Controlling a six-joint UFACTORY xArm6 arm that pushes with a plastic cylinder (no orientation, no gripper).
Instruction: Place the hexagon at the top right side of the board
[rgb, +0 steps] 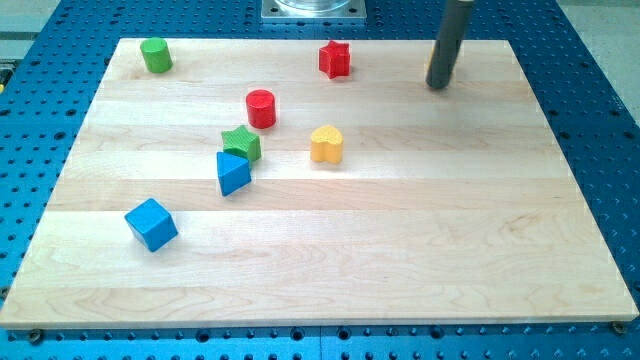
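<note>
My tip (438, 86) rests on the wooden board (400, 240) near its top right, right at a yellow block mostly hidden behind it. A green block (155, 55), round or hexagonal, stands at the board's top left corner. A red block (261, 108) of similar stubby shape, which looks like a cylinder, stands left of centre. I cannot tell for sure which of the two is the hexagon. After the yellow one, the nearest block to my tip is a red star (335, 60), about a hundred pixels to its left.
A green star (241, 143) touches a blue triangle (232, 173) just below it. A yellow heart (326, 145) lies near the board's centre. A blue cube (151, 224) sits at the lower left. A metal mount (313, 9) stands beyond the top edge.
</note>
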